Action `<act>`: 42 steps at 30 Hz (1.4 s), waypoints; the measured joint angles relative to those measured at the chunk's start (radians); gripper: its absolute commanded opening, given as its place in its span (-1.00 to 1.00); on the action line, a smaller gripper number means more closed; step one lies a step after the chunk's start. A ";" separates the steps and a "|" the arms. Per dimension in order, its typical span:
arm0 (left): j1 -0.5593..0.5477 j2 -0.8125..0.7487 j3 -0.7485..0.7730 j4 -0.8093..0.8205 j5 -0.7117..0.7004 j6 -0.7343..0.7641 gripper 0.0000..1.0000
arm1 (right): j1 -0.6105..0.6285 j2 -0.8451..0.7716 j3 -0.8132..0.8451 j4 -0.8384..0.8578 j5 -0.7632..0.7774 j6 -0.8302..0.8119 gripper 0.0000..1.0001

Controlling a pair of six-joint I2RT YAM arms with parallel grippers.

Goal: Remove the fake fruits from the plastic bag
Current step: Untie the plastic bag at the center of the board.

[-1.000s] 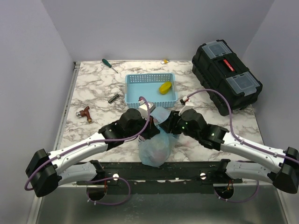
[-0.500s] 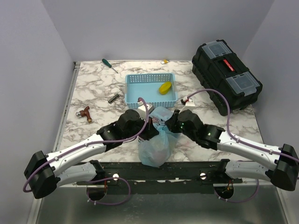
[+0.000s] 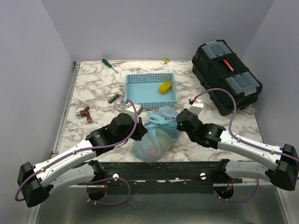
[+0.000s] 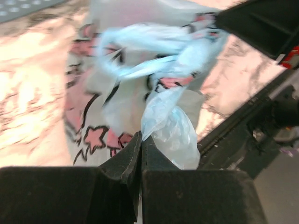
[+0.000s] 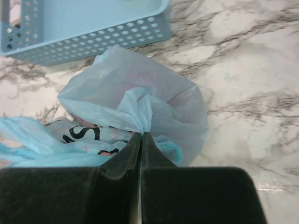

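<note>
Right wrist: right gripper (image 5: 141, 136), like left gripper (image 4: 141, 138), pinched closed on plastic bag (image 5: 140, 88); black lettering (image 5: 77, 134) illegible.

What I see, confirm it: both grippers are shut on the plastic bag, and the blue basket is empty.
Not empty. The top view shows a yellow fruit in the blue basket. The left gripper and right gripper are indeed shut on the plastic bag.
</note>
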 measured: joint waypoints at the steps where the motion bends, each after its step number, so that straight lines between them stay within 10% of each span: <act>1: 0.000 -0.016 0.000 -0.026 -0.042 0.000 -1.00 | -0.002 0.001 0.010 -0.035 0.026 0.017 -0.96; 21: 0.209 -0.164 0.001 -0.283 -0.254 0.035 -1.00 | -0.084 -0.032 0.005 -0.321 0.196 0.090 -0.95; 30: 0.261 -0.220 0.001 -0.328 -0.089 0.055 -1.00 | -0.085 -0.097 -0.012 -0.218 -0.008 -0.040 -0.34; 36: 0.261 -0.206 0.069 -0.389 0.041 0.074 0.10 | -0.085 -0.058 0.008 -0.139 -0.224 -0.138 -0.27; 42: 0.261 -0.197 0.234 -0.447 0.120 0.136 0.42 | -0.085 -0.018 0.029 -0.122 -0.359 -0.184 -0.27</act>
